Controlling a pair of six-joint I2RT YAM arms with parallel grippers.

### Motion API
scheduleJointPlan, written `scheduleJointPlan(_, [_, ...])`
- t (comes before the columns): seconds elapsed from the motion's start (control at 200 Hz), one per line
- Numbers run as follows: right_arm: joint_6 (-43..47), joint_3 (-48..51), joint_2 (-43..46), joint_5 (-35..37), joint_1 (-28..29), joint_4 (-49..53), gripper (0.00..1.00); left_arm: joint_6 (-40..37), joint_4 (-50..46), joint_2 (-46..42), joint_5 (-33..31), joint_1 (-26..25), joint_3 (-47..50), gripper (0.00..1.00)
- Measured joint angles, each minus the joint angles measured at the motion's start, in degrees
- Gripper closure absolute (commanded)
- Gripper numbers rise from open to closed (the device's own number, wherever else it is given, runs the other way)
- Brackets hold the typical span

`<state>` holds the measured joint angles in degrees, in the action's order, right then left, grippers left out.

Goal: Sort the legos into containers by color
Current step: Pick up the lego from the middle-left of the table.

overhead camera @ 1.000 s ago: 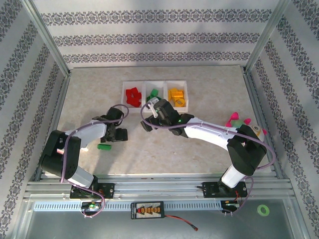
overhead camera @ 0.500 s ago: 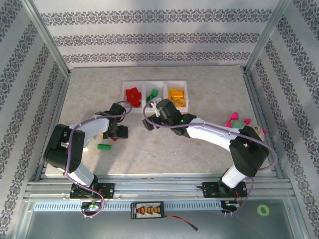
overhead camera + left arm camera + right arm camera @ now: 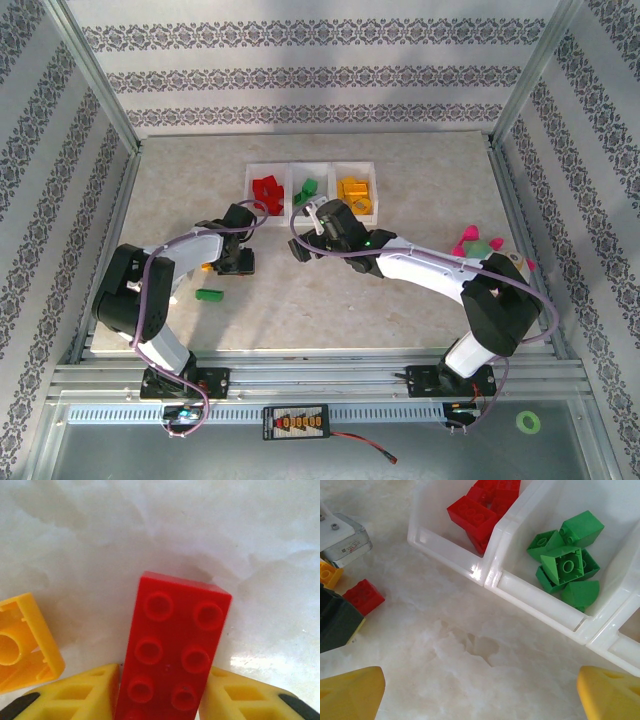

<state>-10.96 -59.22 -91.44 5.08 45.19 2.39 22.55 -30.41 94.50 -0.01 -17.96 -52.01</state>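
So the left gripper (image 3: pixel 162 700) sits low, pinching the red brick (image 3: pixel 175 645) at bottom centre; the right gripper (image 3: pixel 480 695) hangs wide apart near the containers (image 3: pixel 490 575).

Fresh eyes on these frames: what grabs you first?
The red brick pinched at both long sides by the left gripper, with a yellow brick upside down beside it. Next, the bins in the right wrist view: red bricks in one, green bricks in the next, the open right gripper before them.
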Motion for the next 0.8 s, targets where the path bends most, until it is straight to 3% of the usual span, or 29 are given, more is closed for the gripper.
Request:
scheduleJointPlan(0.295, [-0.9, 1.5, 1.8, 0.0, -0.1, -0.4, 0.02, 0.5, 0.1, -0.1, -0.2, 0.0, -0.3, 0.8])
scheduleJointPlan(0.55, [-1.3, 2.5, 4.9, 0.0, -1.1, -1.8, 0.02, 0.7, 1.5, -4.9, -0.5, -0.1, -2.8, 0.81])
scheduleJointPlan(0.799, [-2.4, 3.5, 5.9, -0.2, -2.0, -2.9, 0.02, -0.3, 3.6, -3.7, -2.6, 0.0, -14.8, 0.8])
